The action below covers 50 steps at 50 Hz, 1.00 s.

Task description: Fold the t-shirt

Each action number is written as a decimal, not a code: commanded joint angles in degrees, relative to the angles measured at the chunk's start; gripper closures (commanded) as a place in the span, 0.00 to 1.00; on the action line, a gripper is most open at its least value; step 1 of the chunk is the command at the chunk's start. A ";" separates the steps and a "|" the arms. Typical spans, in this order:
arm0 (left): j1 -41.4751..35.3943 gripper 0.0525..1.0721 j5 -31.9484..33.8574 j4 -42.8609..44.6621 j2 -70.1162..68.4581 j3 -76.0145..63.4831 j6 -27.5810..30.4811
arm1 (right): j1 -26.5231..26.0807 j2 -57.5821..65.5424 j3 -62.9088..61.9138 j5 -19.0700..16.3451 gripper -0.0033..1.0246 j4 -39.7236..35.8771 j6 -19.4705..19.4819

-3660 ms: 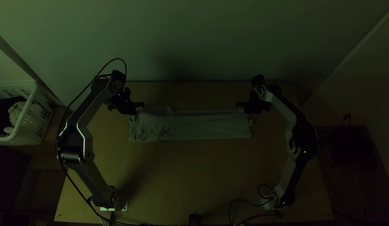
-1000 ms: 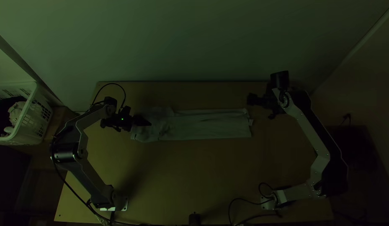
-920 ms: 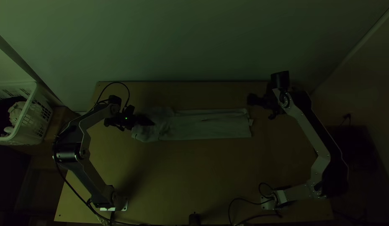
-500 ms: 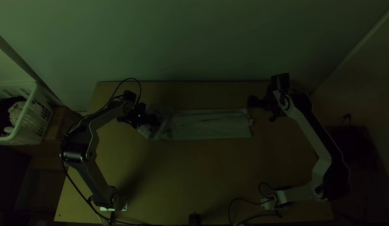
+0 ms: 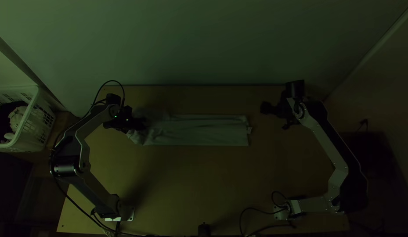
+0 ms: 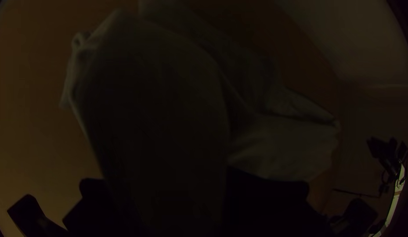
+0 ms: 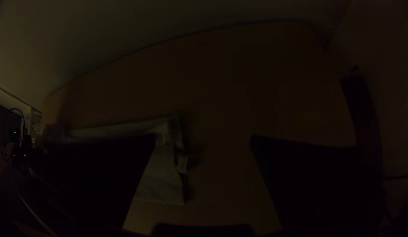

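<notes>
Pretty dim room, pale wall [image 5: 204, 44] behind one light wooden table [image 5: 190, 184] with two arms on it. Left gripper [image 5: 141, 123] is clamped on one end of the t-shirt [image 5: 206, 131], with fabric bunched up between its two fingers. Right gripper [image 5: 274, 115] has its two fingers wide apart with nothing between them, near the shirt's other end. So, one shirt total, lying across the table between the arms as a long narrow folded strip, pretty flat apart from the bunched end. Off past the left arm there's one white plastic basket [image 5: 33, 131] with some clothes in it.
</notes>
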 commanded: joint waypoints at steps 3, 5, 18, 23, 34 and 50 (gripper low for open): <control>6.51 0.98 -2.29 -2.65 -2.98 -0.06 5.89 | -0.94 -1.64 -1.39 0.54 0.04 0.96 -0.10; 8.44 0.98 -2.90 -3.44 -3.16 0.47 7.38 | -1.30 -1.64 -1.39 0.54 0.04 1.13 -0.54; 18.99 0.98 -7.03 -9.86 -3.07 6.36 14.50 | -3.41 -2.43 -1.92 0.54 0.04 1.75 -1.60; 19.87 0.98 -10.72 -12.14 -3.25 9.26 15.03 | -3.49 -3.13 -2.45 0.54 0.04 1.75 -1.60; 14.77 0.98 -23.03 -14.34 -8.43 11.02 14.41 | -4.28 -5.42 -4.03 0.54 0.04 1.75 -1.60; -0.96 0.98 -28.12 -26.73 -11.86 17.96 6.68 | -6.48 -8.85 -5.17 0.54 0.04 1.75 -3.44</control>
